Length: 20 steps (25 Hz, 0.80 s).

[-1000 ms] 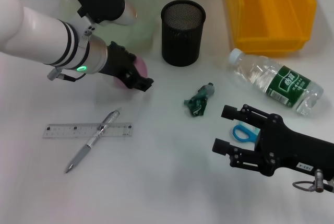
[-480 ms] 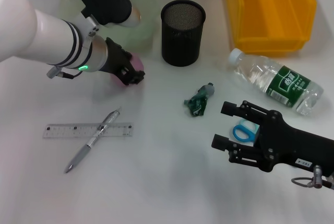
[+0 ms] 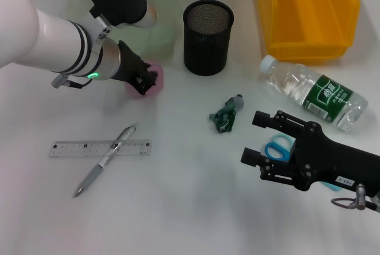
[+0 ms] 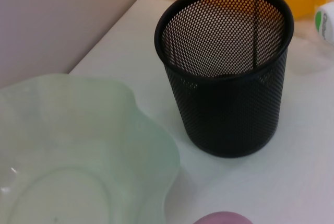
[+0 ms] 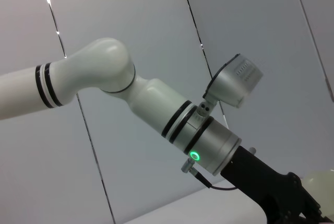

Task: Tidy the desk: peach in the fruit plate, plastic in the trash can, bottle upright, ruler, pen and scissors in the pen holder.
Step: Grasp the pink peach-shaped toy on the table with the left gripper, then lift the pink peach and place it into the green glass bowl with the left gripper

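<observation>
My left gripper (image 3: 144, 80) is shut on the pink peach (image 3: 154, 76), right beside the pale green fruit plate (image 3: 163, 26). In the left wrist view only the peach's top (image 4: 222, 217) shows, near the plate (image 4: 78, 145) and the black mesh pen holder (image 4: 224, 83). My right gripper (image 3: 254, 138) is open and hovers well above the blue-handled scissors (image 3: 278, 148). The crumpled green plastic (image 3: 225, 114) lies mid-table. The bottle (image 3: 312, 91) lies on its side at the right. The ruler (image 3: 100, 148) lies at the front left with the pen (image 3: 105, 160) across it.
The pen holder (image 3: 208, 36) stands at the back centre. A yellow bin (image 3: 309, 11) sits at the back right, behind the bottle. The right wrist view shows only my left arm (image 5: 156, 104) against a grey wall.
My left gripper has pulled back a little toward the fruit plate, its fingers now lying over the peach. My right gripper has crept slightly toward the back.
</observation>
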Tool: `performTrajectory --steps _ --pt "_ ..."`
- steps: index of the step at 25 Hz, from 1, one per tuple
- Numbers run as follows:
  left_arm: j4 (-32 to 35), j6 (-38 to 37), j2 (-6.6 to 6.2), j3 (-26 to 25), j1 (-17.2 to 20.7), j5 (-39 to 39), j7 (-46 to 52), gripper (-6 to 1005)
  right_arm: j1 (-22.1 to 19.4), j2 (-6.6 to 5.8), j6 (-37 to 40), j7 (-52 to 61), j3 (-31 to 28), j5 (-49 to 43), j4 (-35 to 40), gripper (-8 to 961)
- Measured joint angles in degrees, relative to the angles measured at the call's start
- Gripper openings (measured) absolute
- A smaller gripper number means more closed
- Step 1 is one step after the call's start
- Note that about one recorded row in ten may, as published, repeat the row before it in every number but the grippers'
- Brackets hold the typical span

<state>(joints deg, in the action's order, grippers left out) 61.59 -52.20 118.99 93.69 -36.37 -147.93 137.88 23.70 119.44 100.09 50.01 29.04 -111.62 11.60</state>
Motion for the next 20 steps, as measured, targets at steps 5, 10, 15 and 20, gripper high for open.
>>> performTrajectory --steps 5,10,15,20 --pt "2.43 -0.67 -0.01 -0.26 0.9 0.3 0.39 103 0.35 0.0 -0.59 0.0 -0.04 0.0 0.0 823" --pt "7.84 -0.94 -0.05 -0.83 3.46 2.01 0.46 71 0.5 0.0 -0.76 0.0 -0.61 0.0 0.0 822" --pt "10.93 -0.37 -0.21 -5.1 5.07 6.53 -0.16 55 0.61 0.0 -1.11 0.0 -0.71 0.0 -0.01 822" --pt "10.5 2.77 -0.28 -7.44 5.44 12.59 -2.41 45 1.0 0.0 -1.13 0.0 -0.74 0.0 0.0 823"
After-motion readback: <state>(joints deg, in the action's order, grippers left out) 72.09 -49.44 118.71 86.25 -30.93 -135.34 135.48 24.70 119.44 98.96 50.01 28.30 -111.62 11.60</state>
